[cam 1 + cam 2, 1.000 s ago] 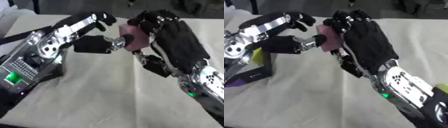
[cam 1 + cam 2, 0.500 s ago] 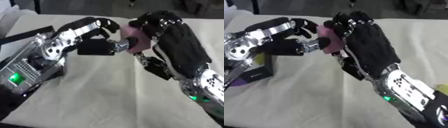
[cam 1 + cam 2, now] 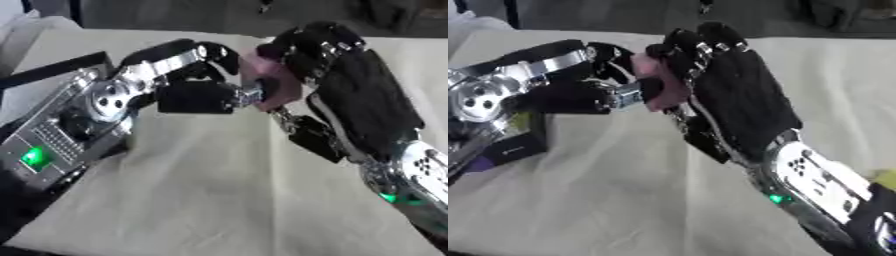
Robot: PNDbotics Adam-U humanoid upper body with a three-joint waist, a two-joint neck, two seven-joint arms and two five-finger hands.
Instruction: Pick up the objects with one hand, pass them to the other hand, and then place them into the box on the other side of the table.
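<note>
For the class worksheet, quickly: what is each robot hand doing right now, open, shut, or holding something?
Left hand: open, with its thumb touching the pink block.
Right hand: fingers curled round the same pink block.

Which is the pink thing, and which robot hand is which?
pink object (image 3: 278, 89), left eye view, on its flat side.
left robot hand (image 3: 194, 96), left eye view, on the palm.
right robot hand (image 3: 741, 102), right eye view, on its back.

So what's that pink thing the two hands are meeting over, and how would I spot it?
Look above the pale cloth-covered table, where the two black robot arms meet in mid-air. There the right hand curls its fingers round a pink block while the left hand touches it from the other side. It is the only pink thing among black and silver parts.
</note>
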